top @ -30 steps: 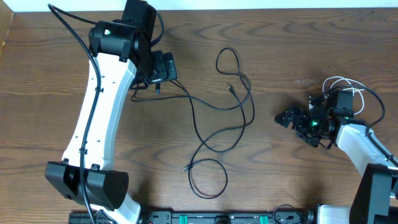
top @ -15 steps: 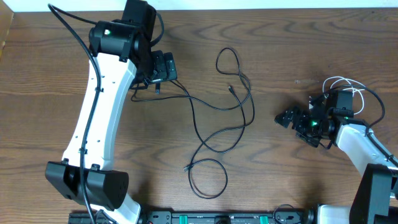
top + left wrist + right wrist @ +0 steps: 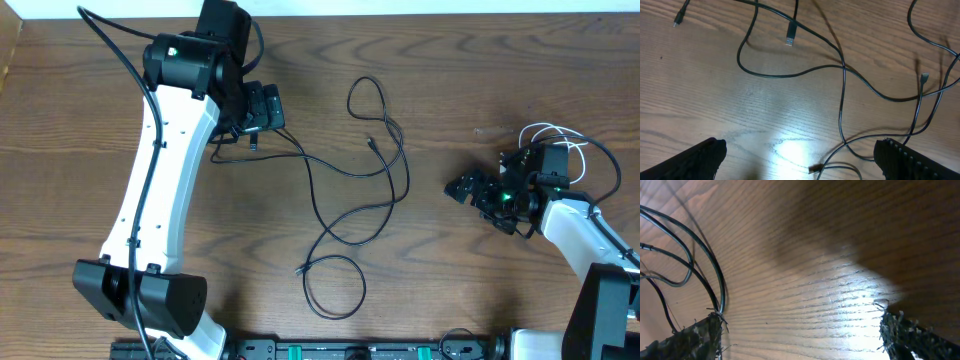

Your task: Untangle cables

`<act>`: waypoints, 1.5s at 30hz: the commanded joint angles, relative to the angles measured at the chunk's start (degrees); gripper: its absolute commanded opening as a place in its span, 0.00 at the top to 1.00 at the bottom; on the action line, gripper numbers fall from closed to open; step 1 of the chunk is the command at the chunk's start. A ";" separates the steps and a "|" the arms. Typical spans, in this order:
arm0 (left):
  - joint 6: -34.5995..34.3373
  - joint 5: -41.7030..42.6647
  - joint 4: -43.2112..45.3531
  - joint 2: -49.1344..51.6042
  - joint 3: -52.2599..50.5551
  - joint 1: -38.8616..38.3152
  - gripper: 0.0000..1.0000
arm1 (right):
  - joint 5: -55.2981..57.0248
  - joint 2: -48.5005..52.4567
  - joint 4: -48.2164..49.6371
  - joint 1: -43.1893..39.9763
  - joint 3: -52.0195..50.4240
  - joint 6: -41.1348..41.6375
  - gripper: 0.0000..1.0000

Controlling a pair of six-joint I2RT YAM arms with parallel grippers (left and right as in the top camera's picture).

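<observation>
Since both claws stand spread and empty, the right gripper is nearer: the black cables (image 3: 842, 100) lie to the left of its fingertips, stretched crosswise; the left gripper sits well above them.

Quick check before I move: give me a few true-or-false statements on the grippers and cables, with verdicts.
The left gripper is open and empty. True.
The right gripper is shut on a black cable. False: it is open and empty, off to the right of the black cables.
The black cables cross one another on the table. True.
Every black cable lies straight. False: they curve, with a loop at the near end.
</observation>
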 commanded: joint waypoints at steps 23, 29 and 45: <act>-0.55 -0.92 -0.13 -0.07 1.03 0.20 0.01 | 0.50 0.31 -1.18 0.31 -0.28 0.48 0.01; -0.55 -0.92 -0.15 -0.07 1.03 0.20 0.01 | 0.50 0.31 -1.16 0.31 -0.28 0.48 0.01; -0.55 -0.92 -0.15 -0.07 1.03 0.20 0.01 | -26.64 0.28 -0.22 0.44 -0.20 -19.98 0.01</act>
